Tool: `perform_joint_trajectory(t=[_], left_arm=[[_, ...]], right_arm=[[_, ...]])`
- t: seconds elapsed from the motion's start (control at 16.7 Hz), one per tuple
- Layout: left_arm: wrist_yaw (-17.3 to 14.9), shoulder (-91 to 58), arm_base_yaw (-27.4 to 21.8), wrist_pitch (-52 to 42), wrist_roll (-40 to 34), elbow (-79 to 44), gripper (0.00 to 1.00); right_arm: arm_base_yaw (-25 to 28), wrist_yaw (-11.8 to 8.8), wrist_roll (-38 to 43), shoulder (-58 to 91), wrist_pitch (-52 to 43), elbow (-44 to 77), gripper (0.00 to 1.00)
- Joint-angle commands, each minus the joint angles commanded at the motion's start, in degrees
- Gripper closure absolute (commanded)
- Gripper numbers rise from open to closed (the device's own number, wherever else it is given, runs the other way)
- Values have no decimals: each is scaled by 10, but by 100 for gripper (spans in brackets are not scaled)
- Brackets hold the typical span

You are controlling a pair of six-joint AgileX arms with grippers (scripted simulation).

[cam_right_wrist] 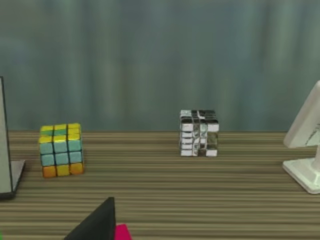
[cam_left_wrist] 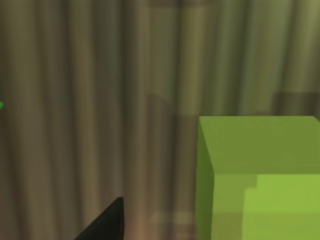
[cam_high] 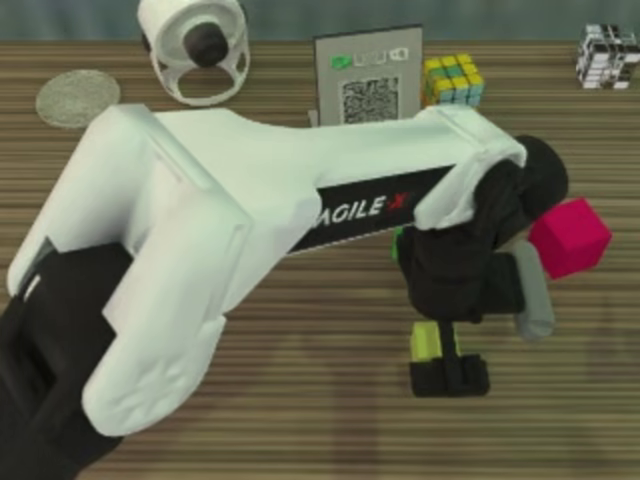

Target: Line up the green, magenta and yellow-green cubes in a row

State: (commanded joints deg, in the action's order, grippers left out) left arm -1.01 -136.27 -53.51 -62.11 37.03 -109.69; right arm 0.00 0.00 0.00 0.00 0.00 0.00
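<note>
The left arm (cam_high: pixel 200 250) lay stretched across the table in front of the QR card (cam_high: pixel 369 82), and its left gripper (cam_high: pixel 450 372) was down at the tabletop, well forward of the card and a touch to its right. The yellow-green cube (cam_high: pixel 424 342) sat on the wood right at those black fingers. From the left wrist camera the yellow-green cube (cam_left_wrist: pixel 260 180) filled one side while the one finger in view (cam_left_wrist: pixel 105 225) stood clear of it, bare table between them, so the jaws were spread and gripping nothing. The magenta cube (cam_high: pixel 568 235) rested forward and well right of the card, apart from the yellow-green one. Only a sliver of the green cube (cam_high: pixel 396 246) peeked out straight in front of the card, the rest buried under the arm. Just right of the card stood a multicoloured puzzle cube (cam_high: pixel 453 79), and far right of it a mirrored cube (cam_high: pixel 606 55). The right gripper (cam_right_wrist: pixel 100 220) showed a single dark finger in its own wrist view, with a corner of magenta beside it; I couldn't tell whether it was spread or closed.
</note>
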Motion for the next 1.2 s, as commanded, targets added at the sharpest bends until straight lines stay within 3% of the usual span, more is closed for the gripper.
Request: perform_joint_trajectory(t=[0.3,0.72,1.2], left_arm=[[0,2,1,-10,1,-9,0],[0,23,12,-136,0,-112,0],[2,57,27,-120,-9,-85,0]], right_arm=[[0,0,0,0,0,0,0],[0,0,0,0,0,0,0],[3,0,-3,33,-23,33,0]])
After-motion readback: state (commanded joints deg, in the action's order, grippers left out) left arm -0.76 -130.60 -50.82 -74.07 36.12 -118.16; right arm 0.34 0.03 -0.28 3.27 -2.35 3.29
